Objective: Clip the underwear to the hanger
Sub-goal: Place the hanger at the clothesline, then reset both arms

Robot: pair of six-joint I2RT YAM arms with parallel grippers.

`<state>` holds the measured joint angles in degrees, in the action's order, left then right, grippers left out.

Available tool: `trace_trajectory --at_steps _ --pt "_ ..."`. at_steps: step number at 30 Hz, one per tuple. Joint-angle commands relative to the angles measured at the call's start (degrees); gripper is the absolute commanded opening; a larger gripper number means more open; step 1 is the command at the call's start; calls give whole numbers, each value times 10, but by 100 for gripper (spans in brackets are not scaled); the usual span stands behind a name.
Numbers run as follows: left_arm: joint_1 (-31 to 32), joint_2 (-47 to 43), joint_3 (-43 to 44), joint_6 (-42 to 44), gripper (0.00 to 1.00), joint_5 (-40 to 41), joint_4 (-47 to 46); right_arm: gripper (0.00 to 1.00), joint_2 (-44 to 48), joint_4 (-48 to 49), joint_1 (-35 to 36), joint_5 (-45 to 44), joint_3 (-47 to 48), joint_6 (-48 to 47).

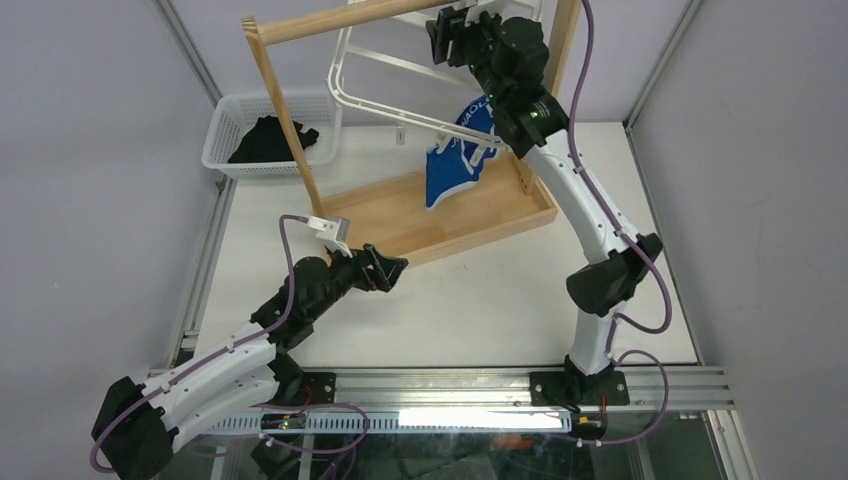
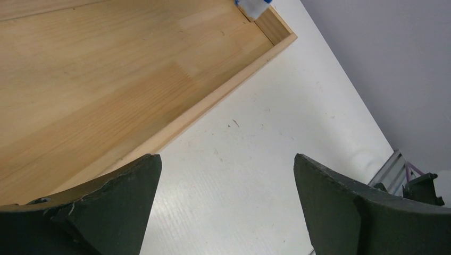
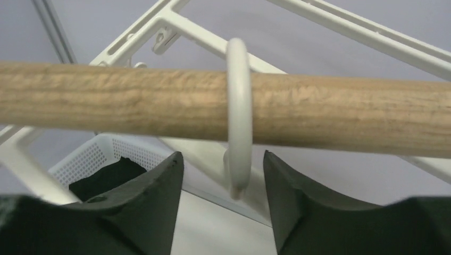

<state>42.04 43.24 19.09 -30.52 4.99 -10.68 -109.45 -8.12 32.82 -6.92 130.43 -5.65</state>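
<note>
White tabletop (image 1: 480, 300): blue underwear (image 1: 450, 175) hangs from the white hanger (image 1: 420, 121) at upper centre, over a wooden tray (image 1: 400, 215). Right gripper (image 3: 220, 207) straddles the hanger's hook (image 3: 237, 106), fingers apart; left gripper (image 2: 226, 202) gapes wide at lower left.

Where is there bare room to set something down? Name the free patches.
Free: the white table between the wooden tray's front edge and the arm bases, right of the left gripper; also the tray floor left of the underwear. Crowded: the back, with basket, hanger and right gripper.
</note>
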Motion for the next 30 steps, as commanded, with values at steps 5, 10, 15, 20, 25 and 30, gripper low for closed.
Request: trace_trajectory --at_steps 5,10,15,20,25,30 --pt "2 -15 82 26 99 75 61 75 193 97 -1 101 -135 1" --pt "2 -27 109 44 99 118 96 77 334 170 0 112 -290 9" --pt "3 -48 121 44 99 129 110 77 493 236 -1 38 -472 -8" --pt "3 -71 131 47 99 144 133 79 656 242 0 -76 -646 -21" --pt "3 -114 120 52 99 178 150 83 789 213 -1 -175 -814 -15" --pt "3 -143 110 49 99 215 174 89 885 134 -1 -230 -931 61"
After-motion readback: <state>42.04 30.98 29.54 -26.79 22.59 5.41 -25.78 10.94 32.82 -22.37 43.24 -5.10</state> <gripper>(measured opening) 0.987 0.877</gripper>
